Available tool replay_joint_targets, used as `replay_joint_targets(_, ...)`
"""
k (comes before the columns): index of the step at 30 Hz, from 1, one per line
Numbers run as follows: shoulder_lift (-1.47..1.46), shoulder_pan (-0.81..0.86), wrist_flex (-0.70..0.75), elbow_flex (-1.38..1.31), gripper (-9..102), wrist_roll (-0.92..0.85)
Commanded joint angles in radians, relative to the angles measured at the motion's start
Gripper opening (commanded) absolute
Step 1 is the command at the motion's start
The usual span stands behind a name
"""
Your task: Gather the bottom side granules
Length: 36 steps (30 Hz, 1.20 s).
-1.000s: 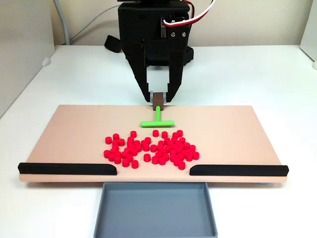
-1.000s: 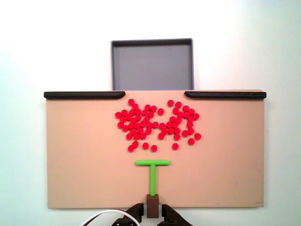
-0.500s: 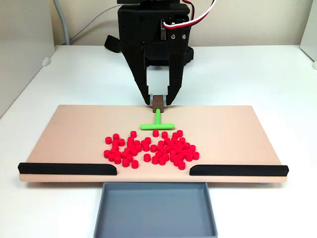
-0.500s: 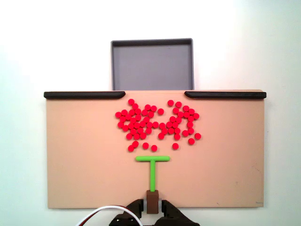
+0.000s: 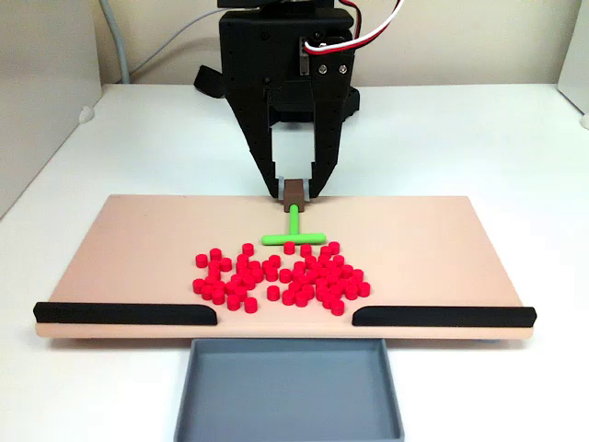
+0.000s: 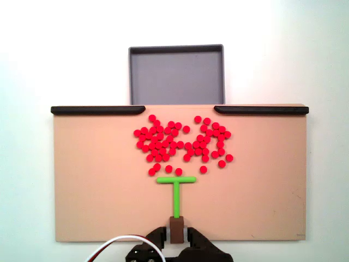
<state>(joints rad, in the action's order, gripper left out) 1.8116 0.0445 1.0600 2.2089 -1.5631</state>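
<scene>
Many small red granules (image 5: 281, 276) (image 6: 182, 143) lie spread over the middle of the tan board (image 5: 120, 249) (image 6: 87, 185). A green T-shaped tool (image 5: 294, 230) (image 6: 176, 191) rests on the board with its crossbar against the nearest granules. Its brown handle block (image 5: 294, 191) (image 6: 176, 227) sits between the black fingers of my gripper (image 5: 295, 190) (image 6: 176, 236), which is shut on it. In both fixed views the gripper stands at the board's edge farthest from the grey tray.
A grey tray (image 5: 290, 391) (image 6: 176, 73) lies off the board's edge, behind a gap between two black rails (image 5: 124, 313) (image 5: 442, 316) (image 6: 98, 109) (image 6: 260, 109). White table surrounds the board. A cable (image 5: 161, 51) runs behind the arm.
The gripper has pushed the green T tool toward the granules; its crossbar went from a short gap away to touching the nearest loose ones. The granules have barely shifted.
</scene>
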Motion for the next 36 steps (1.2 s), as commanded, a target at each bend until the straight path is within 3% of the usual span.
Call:
replay_joint_targets(1,-0.015,0.008,-0.015,-0.005,0,0.002)
replay_joint_targets(36,-0.149,0.012,-0.017,-0.137,0,0.008)
